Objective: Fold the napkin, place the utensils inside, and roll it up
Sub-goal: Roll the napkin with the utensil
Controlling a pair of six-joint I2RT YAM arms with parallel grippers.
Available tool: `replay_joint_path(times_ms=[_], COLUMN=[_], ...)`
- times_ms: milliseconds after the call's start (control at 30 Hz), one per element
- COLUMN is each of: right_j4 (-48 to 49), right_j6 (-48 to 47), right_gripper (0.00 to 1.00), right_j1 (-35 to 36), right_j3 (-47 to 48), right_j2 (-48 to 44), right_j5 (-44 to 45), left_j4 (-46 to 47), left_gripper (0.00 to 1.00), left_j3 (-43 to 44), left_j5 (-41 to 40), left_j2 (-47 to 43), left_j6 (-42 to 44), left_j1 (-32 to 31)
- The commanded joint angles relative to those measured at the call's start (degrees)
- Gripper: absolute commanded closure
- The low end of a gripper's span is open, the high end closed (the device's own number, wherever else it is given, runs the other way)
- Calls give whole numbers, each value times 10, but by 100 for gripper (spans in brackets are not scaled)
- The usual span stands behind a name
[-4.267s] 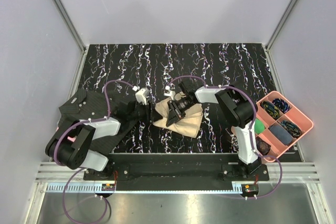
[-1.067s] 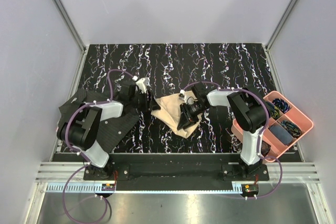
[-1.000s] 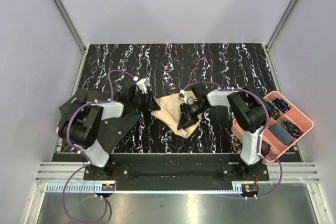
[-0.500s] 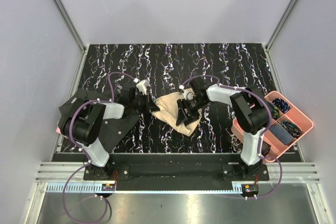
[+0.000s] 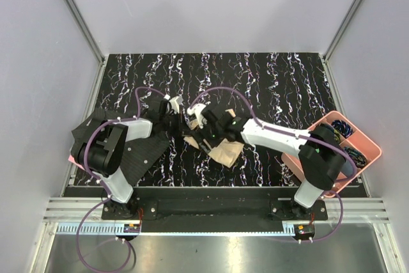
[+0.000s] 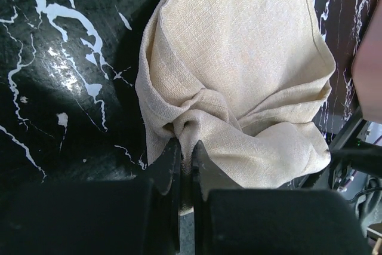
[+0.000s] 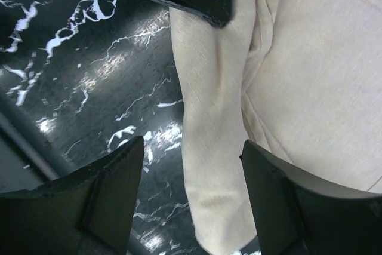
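Top external: right fingers [image 7: 280,207], now spread, raised over napkin [image 5: 229,153]; left fingers [image 6: 170,165] pinch it

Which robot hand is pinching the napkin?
The left gripper: its jaws are shut on a bunched fold of the napkin. The right gripper hangs over it, jaws wide apart.

- The right end effector [image 5: 203,135] has risen above the napkin [image 5: 225,153]. The right arm is now stretched out.
- Its jaws have spread wide, with a strip of the cloth's edge lying between them, ungripped.
- The left end effector [image 6: 185,147] has closed, pinching a bunched fold of the napkin.
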Motion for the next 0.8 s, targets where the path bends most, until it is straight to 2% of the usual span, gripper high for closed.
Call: replay_joint_path(times_ms=[0, 233, 500, 667, 733, 767], right_j4=[116, 147, 160, 133, 113, 109], right_j6=[-57, -93, -91, -66, -51, -45], right_gripper=[26, 27, 46, 47, 47, 48], right_j1=[42, 73, 73, 72, 67, 66], right_j3=[-36, -50, -57, -47, -41, -38], right_j2=[-3, 41, 70, 105, 120, 124], right_j5=[117, 135, 106, 137, 135, 133], left_j4=[-46, -68, -74, -74, -72, -72], left_gripper=[100, 100, 100, 100, 91, 81], left_j3=[28, 39, 44, 44, 45, 45], left_j5=[13, 15, 15, 13, 9, 9], left_j2=[6, 8, 8, 0, -3, -6], left_j6=[-8, -7, -5, -5, -5, -6], left_j1=[2, 2, 2, 2, 2, 2])
